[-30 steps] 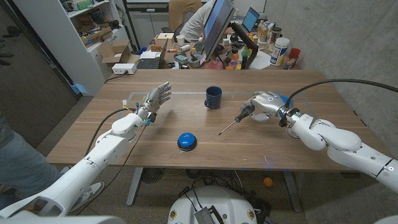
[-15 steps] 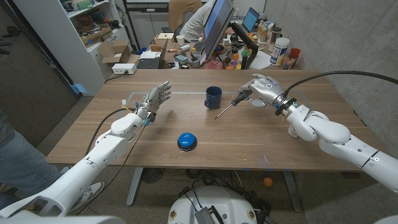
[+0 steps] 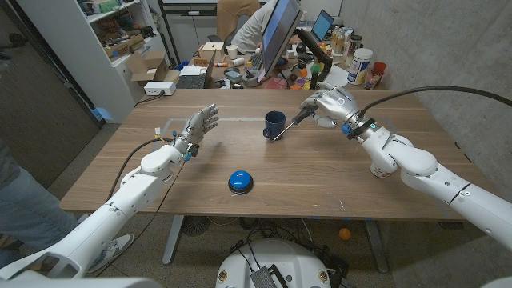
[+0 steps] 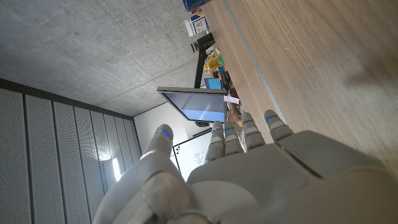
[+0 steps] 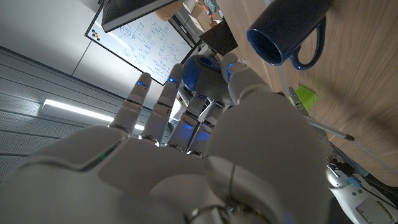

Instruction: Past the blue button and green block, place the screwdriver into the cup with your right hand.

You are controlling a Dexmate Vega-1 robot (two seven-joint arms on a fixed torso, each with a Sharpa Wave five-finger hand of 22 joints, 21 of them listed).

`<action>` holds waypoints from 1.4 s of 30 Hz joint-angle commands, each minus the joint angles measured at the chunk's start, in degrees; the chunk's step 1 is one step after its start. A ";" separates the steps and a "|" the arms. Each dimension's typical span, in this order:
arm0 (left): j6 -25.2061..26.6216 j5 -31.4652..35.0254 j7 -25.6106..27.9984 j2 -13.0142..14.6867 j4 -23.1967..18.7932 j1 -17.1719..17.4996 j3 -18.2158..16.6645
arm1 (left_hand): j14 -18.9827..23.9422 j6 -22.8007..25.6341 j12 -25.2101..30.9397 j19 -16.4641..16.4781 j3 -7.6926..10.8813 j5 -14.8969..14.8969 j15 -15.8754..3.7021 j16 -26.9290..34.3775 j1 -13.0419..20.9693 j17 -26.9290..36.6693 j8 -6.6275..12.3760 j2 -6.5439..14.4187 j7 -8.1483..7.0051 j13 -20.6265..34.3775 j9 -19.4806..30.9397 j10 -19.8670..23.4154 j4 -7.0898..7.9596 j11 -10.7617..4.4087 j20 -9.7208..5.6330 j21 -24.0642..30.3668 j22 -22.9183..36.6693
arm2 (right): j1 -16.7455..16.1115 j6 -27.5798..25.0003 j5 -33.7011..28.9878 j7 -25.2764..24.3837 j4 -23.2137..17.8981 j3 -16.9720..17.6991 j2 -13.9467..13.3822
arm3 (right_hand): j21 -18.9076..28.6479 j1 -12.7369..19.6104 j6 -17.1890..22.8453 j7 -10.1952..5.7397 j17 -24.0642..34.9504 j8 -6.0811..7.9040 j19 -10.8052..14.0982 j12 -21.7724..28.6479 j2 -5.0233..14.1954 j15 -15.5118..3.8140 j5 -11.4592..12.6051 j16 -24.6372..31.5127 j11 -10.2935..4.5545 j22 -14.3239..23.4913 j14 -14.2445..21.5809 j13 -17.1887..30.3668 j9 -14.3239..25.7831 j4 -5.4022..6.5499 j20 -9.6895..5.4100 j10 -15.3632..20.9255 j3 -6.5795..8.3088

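Gripping the one screwdriver (image 3: 286, 128) by its handle, my right hand (image 3: 330, 106) hangs just right of the single blue cup (image 3: 274, 124), the shaft slanting down with its tip beside the cup, not inside. From the right wrist view I also catch a green block (image 5: 305, 96) next to the cup, which the head view doesn't give me. One blue button (image 3: 239, 181) sits nearer me. My left hand (image 3: 200, 126) stands released, fingers spread, grasping nothing.

Left hand (image 4: 249, 174) above wooden table (image 4: 323, 56), fingers apart, apparently holding nothing
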 commanded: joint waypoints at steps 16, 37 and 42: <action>0.47 -0.33 0.28 1.42 -1.03 0.88 -1.06 | -0.50 0.49 0.15 -0.48 0.04 0.42 0.23 0.18 -0.30 0.29 0.35 -0.04 0.14 0.24 0.24 0.03 -0.12 0.40 0.03 0.20 0.16 | 12.08 -0.74 -8.17 -13.01 11.74 -7.58 5.04 | -0.32 0.08 15.71 1.24 0.78 1.34 -0.20 -1.39 1.34 -6.35 0.05 -0.77 -1.43 0.12 0.83 0.02 -0.31 0.44 -2.02 4.88 0.18; 2.01 -0.14 1.99 2.35 -3.19 1.73 -1.60 | -0.60 0.63 0.14 -0.72 0.04 0.41 0.26 0.18 -0.36 0.29 0.36 -0.04 0.14 0.24 0.24 -0.04 -0.18 0.39 0.10 0.24 0.16 | 24.30 -1.30 -12.35 -24.61 26.35 -15.21 9.36 | -0.14 -0.01 16.10 1.25 1.04 1.35 0.32 -2.45 1.16 -6.68 0.31 -1.28 -1.42 0.15 1.97 0.05 -0.65 0.40 -3.68 4.71 0.70; 2.38 -0.18 2.55 2.37 -3.60 1.92 -1.72 | -0.58 -0.79 0.13 -0.71 0.05 0.41 0.25 0.19 -0.37 0.29 -0.14 -0.04 0.12 0.24 0.24 -0.07 -0.21 0.13 0.11 0.29 0.16 | 26.60 -2.15 -11.92 -28.15 31.09 -17.12 11.86 | -0.15 -0.03 16.13 1.24 1.10 1.40 0.37 -2.64 1.16 -6.54 0.37 -1.37 -1.42 0.16 2.34 0.07 -0.60 0.40 -3.82 4.78 0.85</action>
